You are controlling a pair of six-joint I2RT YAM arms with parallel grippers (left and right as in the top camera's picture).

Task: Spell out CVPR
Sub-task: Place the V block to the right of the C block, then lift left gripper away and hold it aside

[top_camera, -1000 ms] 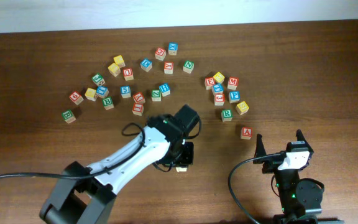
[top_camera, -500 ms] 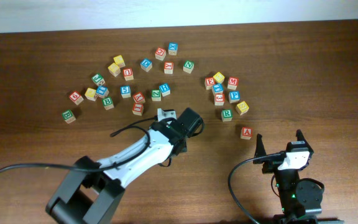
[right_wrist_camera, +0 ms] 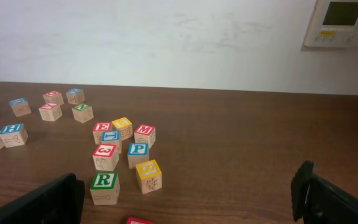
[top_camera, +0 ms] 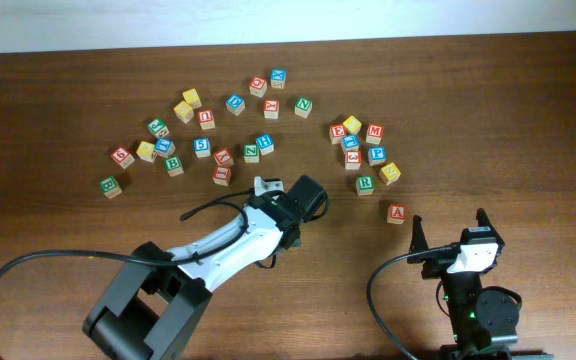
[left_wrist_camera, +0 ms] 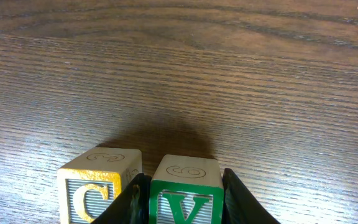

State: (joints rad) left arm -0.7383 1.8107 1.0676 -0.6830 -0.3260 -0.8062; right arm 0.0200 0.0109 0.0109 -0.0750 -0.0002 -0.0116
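Observation:
In the left wrist view my left gripper [left_wrist_camera: 185,214] is shut on a green V block [left_wrist_camera: 186,177]. The block stands upright close to the right of a yellow C block [left_wrist_camera: 99,183] on the wood table. In the overhead view the left gripper [top_camera: 286,238] is at the table's middle, and both blocks are hidden under the arm. The blue P block [top_camera: 377,155] [right_wrist_camera: 138,151] and green R block [top_camera: 365,184] [right_wrist_camera: 104,184] lie in the right cluster. My right gripper [top_camera: 449,232] [right_wrist_camera: 185,205] is open and empty near the front edge.
A red A block [top_camera: 397,213] lies just left of the right gripper. Several loose letter blocks spread across the back left [top_camera: 202,147]. More sit around a red M block [top_camera: 374,132]. A black cable [top_camera: 28,268] loops at the front left.
My left arm's wrist has swung back from the front. The yellow block seen by the gripper one second ago is now hidden. The right arm has not moved.

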